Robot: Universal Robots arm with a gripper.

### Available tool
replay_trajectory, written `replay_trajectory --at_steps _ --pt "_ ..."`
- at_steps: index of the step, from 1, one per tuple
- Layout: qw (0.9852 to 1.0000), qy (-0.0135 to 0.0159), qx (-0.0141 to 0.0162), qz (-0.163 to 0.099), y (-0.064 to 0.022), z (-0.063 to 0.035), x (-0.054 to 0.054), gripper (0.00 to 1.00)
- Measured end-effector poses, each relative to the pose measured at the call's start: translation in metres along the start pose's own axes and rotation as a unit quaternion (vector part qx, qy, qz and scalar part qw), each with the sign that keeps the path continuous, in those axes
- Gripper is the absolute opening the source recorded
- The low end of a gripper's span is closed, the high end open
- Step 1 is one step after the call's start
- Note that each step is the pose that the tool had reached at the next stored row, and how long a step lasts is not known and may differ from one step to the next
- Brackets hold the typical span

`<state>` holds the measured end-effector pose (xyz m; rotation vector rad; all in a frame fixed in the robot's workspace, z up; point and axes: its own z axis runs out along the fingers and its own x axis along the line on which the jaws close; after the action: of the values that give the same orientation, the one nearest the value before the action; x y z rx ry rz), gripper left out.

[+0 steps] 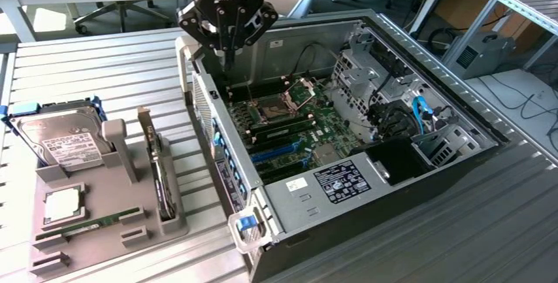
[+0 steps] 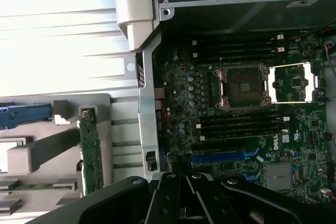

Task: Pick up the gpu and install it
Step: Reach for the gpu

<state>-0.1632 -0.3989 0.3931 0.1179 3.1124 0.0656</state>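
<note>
The black multi-link gripper [image 1: 229,62] hangs with its jaws pinched fully together and nothing between them, pointing down at the near wall of the open silver-and-black computer case [image 1: 261,195], where that wall meets the green motherboard [image 1: 325,133]. In the wrist view the gripper [image 2: 182,183] sits just over the board's edge, with the long blue expansion slot [image 2: 220,157] just beyond the jaws and the square metal-framed processor socket [image 2: 242,85] further inside the case. The gpu [image 1: 158,165], a thin flat dark rectangular card with a greenish face, stands upright on its edge in a grey moulded holder [image 1: 109,238]. It is outside the case wall, well apart from the jaws, lower than them and towards the exterior view's left; the wrist view catches it edge-on [image 2: 90,153], untouched. Further from the jaws on the same holder are a silver white-labelled hard drive [image 1: 61,140], propped upright, and a slim green memory stick [image 1: 91,223], standing on its long edge. The holder rests on a slatted light metal table [image 1: 87,67].
</note>
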Motion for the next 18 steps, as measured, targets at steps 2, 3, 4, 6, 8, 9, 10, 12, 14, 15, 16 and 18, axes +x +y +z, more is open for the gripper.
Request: replay_trajectory --at_steps 2,3,4,6,8,9,10,12,14,15,16,18 --pt "1.0000 0.0000 0.0000 0.000 0.0000 0.0000 0.0004 0.11" --pt "1.0000 0.0000 0.0000 0.000 0.0000 0.0000 0.0006 0.11" --pt "1.0000 0.0000 0.0000 0.000 -0.0001 0.0000 0.0008 0.11" --pt "1.0000 0.0000 0.0000 0.000 -0.0001 0.0000 0.0010 0.11" --pt "1.0000 0.0000 0.0000 0.000 -0.0001 0.0000 0.0012 0.11" --pt "1.0000 0.0000 0.0000 0.000 -0.0001 0.0000 0.0013 0.11" --pt "1.0000 0.0000 0.0000 0.000 -0.0001 0.0000 0.0014 0.11" --pt "1.0000 0.0000 0.0000 0.000 -0.0001 0.0000 0.0016 0.11" --pt "1.0000 0.0000 0.0000 0.000 -0.0001 -0.0001 0.0019 0.11" --pt "1.0000 0.0000 0.0000 0.000 -0.0001 0.0000 0.0020 0.11" --pt "1.0000 0.0000 0.0000 0.000 -0.0002 0.0000 0.0021 0.11" --pt "1.0000 0.0000 0.0000 0.000 -0.0002 -0.0001 0.0025 0.11"
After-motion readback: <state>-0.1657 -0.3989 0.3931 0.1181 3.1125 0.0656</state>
